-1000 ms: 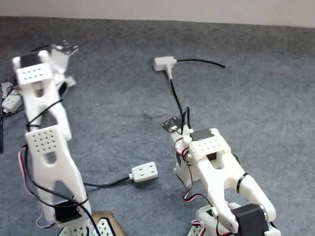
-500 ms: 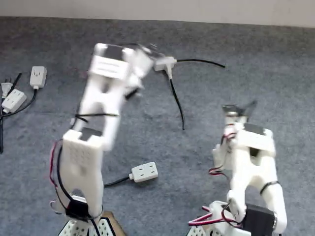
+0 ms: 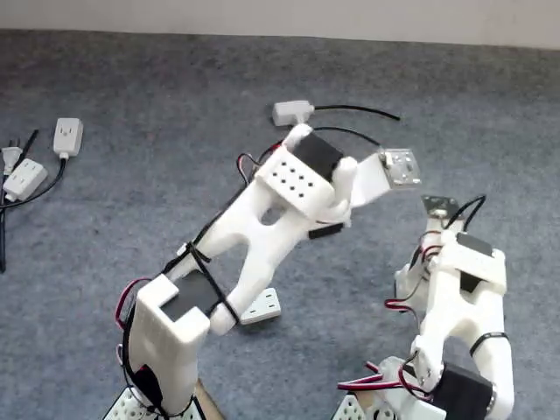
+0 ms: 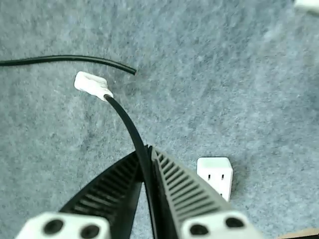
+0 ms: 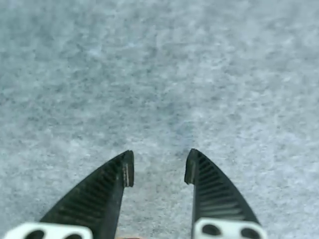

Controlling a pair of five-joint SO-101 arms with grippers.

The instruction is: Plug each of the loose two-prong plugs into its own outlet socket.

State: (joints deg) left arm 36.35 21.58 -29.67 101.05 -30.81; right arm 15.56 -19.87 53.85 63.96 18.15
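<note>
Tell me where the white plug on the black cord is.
High view: the white plug lies on the carpet near the middle, hidden under the left arm. Its black cord leads into the left claw, shut on it.

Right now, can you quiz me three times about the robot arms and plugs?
1. Where does the white plug lie? A on the grey carpet B in a basket C on a chair
2. What colour is the cable in the left pincer? A black B yellow C green
3. How is the right pincer? A shut on a plug B open, empty C shut on a cable
Answers: A, carpet surrounds it; A, it runs black through the pincer; B, carpet shows through its gap.
</note>
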